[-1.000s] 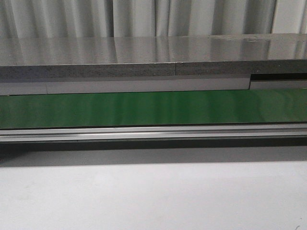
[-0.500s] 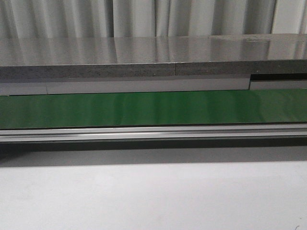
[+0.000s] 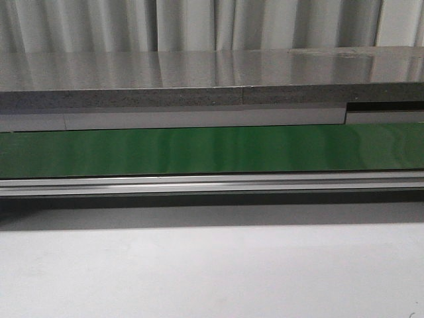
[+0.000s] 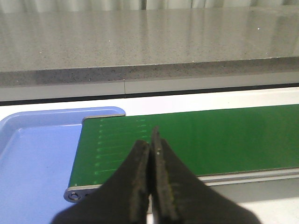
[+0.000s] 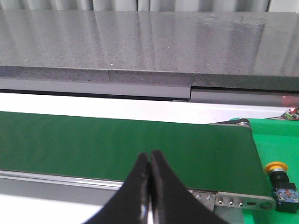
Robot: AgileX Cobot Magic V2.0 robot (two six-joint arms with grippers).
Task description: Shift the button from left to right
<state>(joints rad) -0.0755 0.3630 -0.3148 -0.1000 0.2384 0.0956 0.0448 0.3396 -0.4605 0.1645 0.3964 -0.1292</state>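
Risk first: in the front view we see only the green belt (image 3: 212,151), unchanged from a second ago, so timing is blind. Left wrist: our left tool (image 4: 151,140) is clenched, empty, above the belt. Right wrist: right tool (image 5: 149,161) clenched; the button (image 5: 280,179) sits at 3 o'clock, easily missed.

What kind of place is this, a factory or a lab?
Probably a small sorting or assembly test bench, more lab than factory. A green conveyor belt runs across a white table, a blue tray sits at one end, and a yellow-capped button lies past the other.
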